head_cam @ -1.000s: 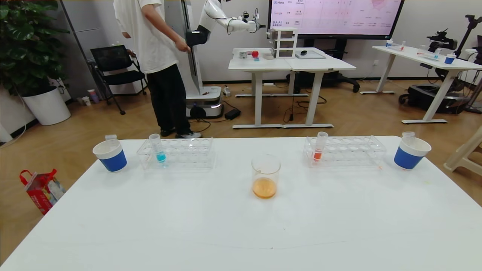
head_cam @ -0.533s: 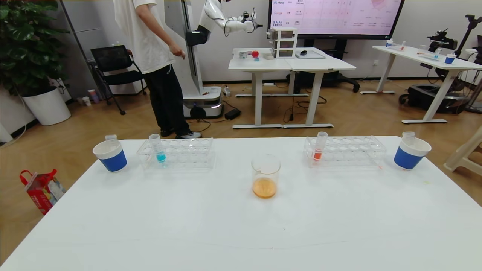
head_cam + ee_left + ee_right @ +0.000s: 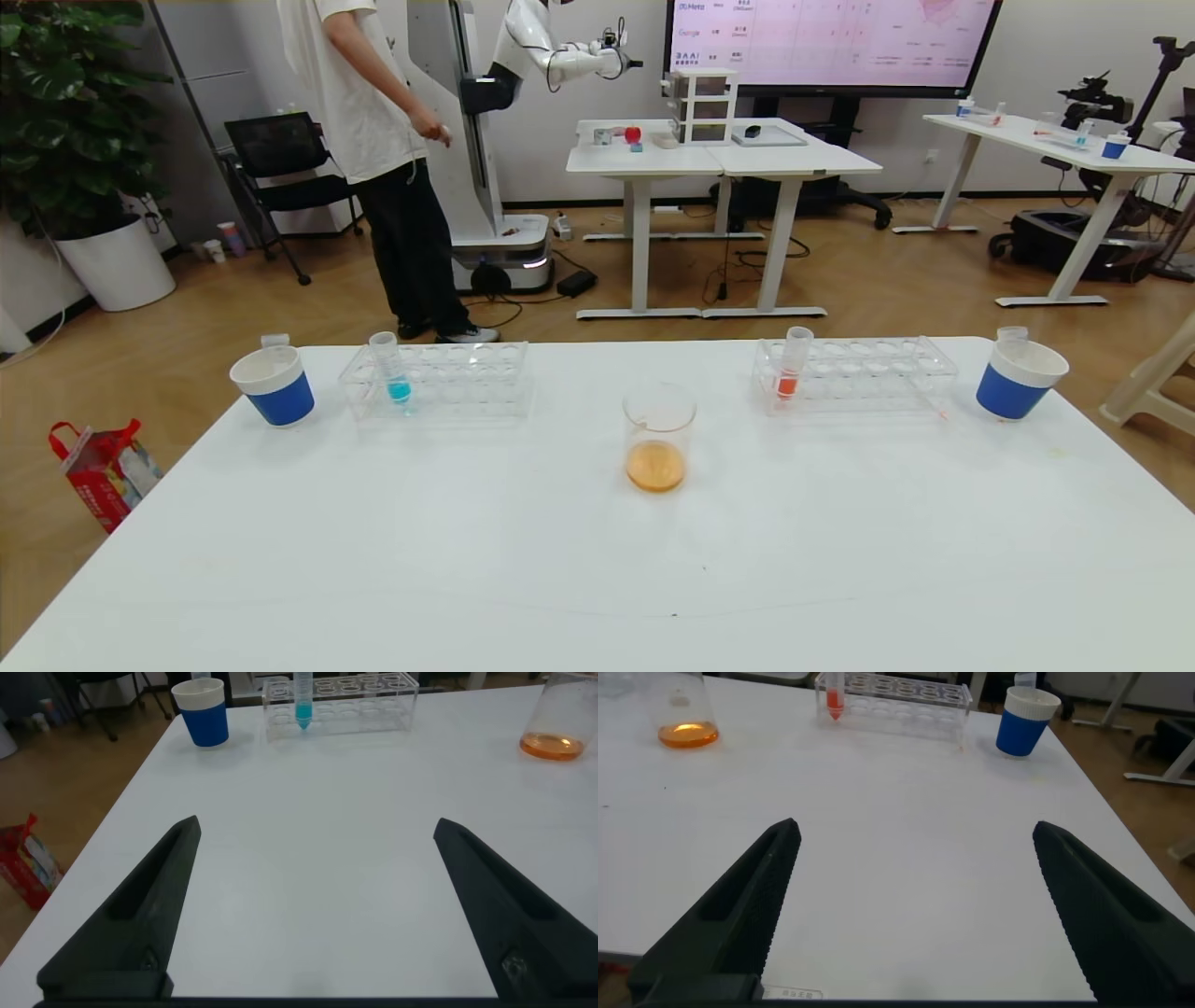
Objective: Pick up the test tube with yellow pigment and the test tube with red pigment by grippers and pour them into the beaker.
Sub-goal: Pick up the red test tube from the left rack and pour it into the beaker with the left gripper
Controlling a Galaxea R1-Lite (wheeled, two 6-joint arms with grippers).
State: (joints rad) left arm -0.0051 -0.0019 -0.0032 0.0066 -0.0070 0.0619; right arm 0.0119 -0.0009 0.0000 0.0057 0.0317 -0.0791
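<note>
Two grippers stood with jaws spread wide and nothing between them, each seen only from its own wrist camera: the left gripper (image 3: 318, 849) over bare white table (image 3: 597, 579) on the robot's left, the right gripper (image 3: 915, 849) over bare table on the robot's right. Neither showed in the head view.

Beaker (image 3: 659, 437) stood upright mid-table, between the two racks and nearer the robot than either, with a shallow layer of orange liquid at its bottom. Left rack (image 3: 439, 378) held one upright tube with blue liquid (image 3: 389, 366) near its left end. Right rack (image 3: 854, 373) held one upright tube with orange-red liquid (image 3: 794, 362) near its left end. No tube with yellow liquid could be made out in either rack.

One blue-and-white paper cup (image 3: 273, 384) sat just left of the left rack; a second cup (image 3: 1019, 377) sat right of the right rack. Each cup showed the clear rim of a tube at its far edge; contents could not be told.
</note>
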